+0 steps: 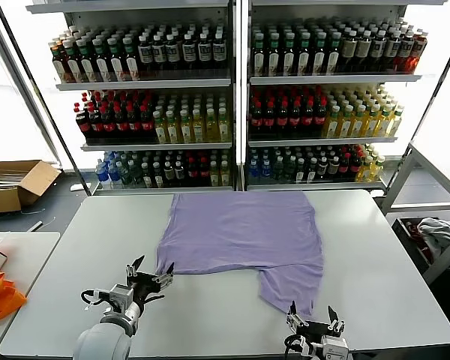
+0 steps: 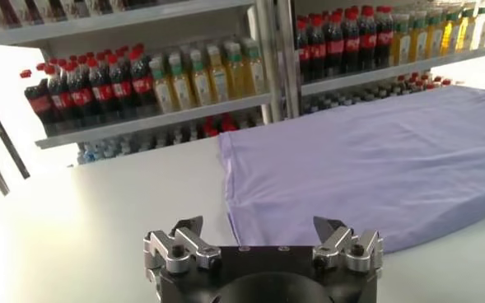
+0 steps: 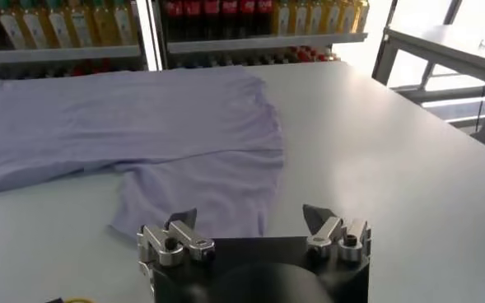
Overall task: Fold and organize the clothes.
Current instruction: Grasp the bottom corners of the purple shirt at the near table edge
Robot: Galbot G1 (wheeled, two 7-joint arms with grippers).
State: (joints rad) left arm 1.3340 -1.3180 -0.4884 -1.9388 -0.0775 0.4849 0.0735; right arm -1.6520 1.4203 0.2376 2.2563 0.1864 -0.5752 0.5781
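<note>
Both hands, left hand (image 1: 151, 274) and right hand (image 1: 313, 316), gape empty beside the T-shirt (image 1: 244, 232); a shallow pinch may grab only the top layer.

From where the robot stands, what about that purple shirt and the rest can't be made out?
- T-shirt: any print or label; only plain cloth faces up in all views.
- Right gripper: head view's bottom edge cuts off its body.
- Bottle labels on the shelves: too small to read.

free: bare worktop (image 1: 97, 247) at 9 and 3 o'clock of T-shirt (image 1: 244, 232) | obstacle: bottle shelves (image 1: 232, 82) at 12 o'clock, behind far edge | near edge: open
</note>
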